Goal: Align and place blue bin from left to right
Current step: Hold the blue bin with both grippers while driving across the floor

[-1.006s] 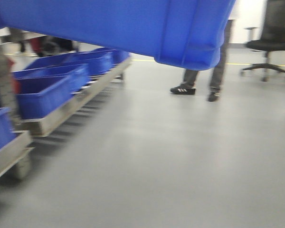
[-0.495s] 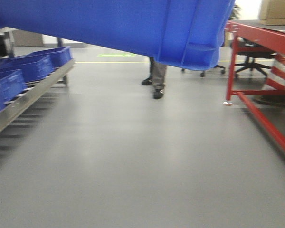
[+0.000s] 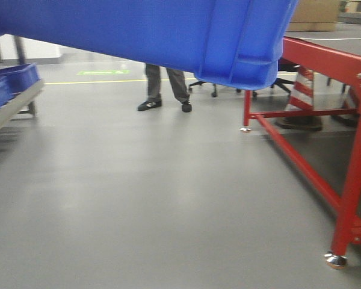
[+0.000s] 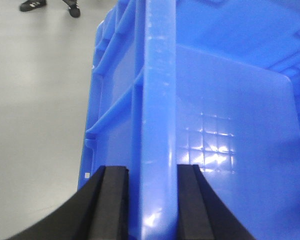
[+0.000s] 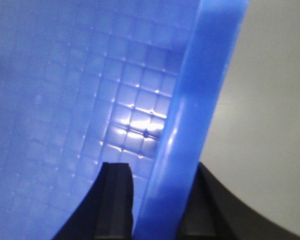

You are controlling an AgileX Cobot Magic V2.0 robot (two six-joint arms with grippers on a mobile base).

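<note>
— Where is our big bright-blue plastic bin (image 3: 138,30)?
— We hold it up in the air, over the smooth grey floor (image 3: 138,198). In the front view its underside fills the top. Its round bottom corner shows right by the near edge of the red metal worktop (image 3: 325,57). We cannot tell if they touch.
— And our tools?
— Our left tool (image 4: 151,200) pinches the bin's thick rim, one black pad outside the wall and one inside. Our right tool (image 5: 155,200) pinches another rim the same way, with bare floor to its right.
— Do we have room to move?
— The floor under the bin is wide and bare. A person's legs (image 3: 165,84) stand far back. Small blue crates (image 3: 9,81) sit at the far left edge. A red-and-white striped cone (image 3: 301,90) stands behind the worktop's red legs.
</note>
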